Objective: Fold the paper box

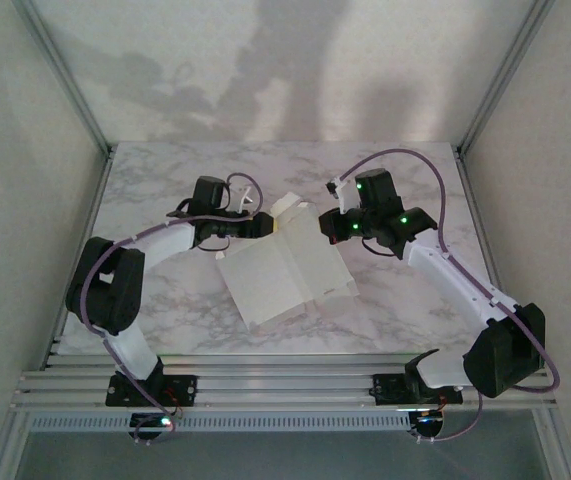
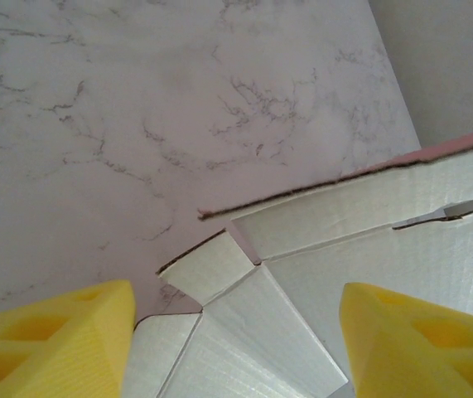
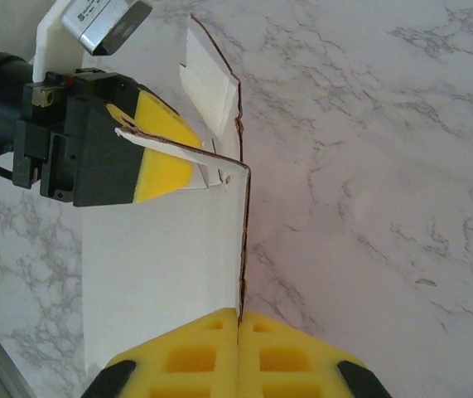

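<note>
Seen from above, the box (image 1: 287,272) lay off-white side up at mid-frame; its upper edge sat between both claws, the rest stretching down-frame; the right claw (image 3: 238,319) was clamped on its raised edge; the left claw (image 2: 236,290) gaped wide around the corner flaps (image 2: 209,269), equally near.

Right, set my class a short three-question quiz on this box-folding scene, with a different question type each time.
1. True or false: the right gripper is shut on an edge of the paper box.
2. What colour are the finger pads? A blue, B yellow, C green.
3. Fill in: the left gripper has its jaws ____, with cardboard flaps between them.
Key: 1 true; 2 B; 3 open.
</note>
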Robot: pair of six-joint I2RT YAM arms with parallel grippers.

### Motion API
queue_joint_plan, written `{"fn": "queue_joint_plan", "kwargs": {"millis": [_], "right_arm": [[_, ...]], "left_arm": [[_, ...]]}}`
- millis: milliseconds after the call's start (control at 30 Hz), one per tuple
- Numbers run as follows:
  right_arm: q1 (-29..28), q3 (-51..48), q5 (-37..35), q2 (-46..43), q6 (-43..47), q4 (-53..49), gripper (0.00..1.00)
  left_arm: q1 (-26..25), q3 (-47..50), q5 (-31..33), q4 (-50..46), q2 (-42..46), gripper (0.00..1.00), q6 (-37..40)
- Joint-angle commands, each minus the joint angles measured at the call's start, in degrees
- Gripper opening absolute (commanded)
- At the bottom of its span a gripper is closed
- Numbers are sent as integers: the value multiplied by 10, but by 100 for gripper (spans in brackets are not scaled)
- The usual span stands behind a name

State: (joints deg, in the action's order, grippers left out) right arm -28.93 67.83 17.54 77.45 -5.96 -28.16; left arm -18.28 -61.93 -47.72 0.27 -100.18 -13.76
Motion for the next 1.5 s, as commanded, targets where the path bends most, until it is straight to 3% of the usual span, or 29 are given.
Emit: {"fn": "queue_joint_plan", "kwargs": {"millis": [0,200,500,900,1467], "right_arm": [[-5,12,-7,1,9,5,0],[-5,14,-9,2,11,-1,0],[-5,14,-16,2,10,-1,0],[-8,16,-27,10,11,-2,0],[-14,21,-36,22,10,1,0]], "left_arm": [[-5,-25,21,0,-9,70,17],[-4,-46,52,6,-16,72,25],[-14,-74,6,-20,-35,65,33],[-21,-76,21,-67,-21,37,39],[-53,-77,32,-105,-33,20,45]]}}
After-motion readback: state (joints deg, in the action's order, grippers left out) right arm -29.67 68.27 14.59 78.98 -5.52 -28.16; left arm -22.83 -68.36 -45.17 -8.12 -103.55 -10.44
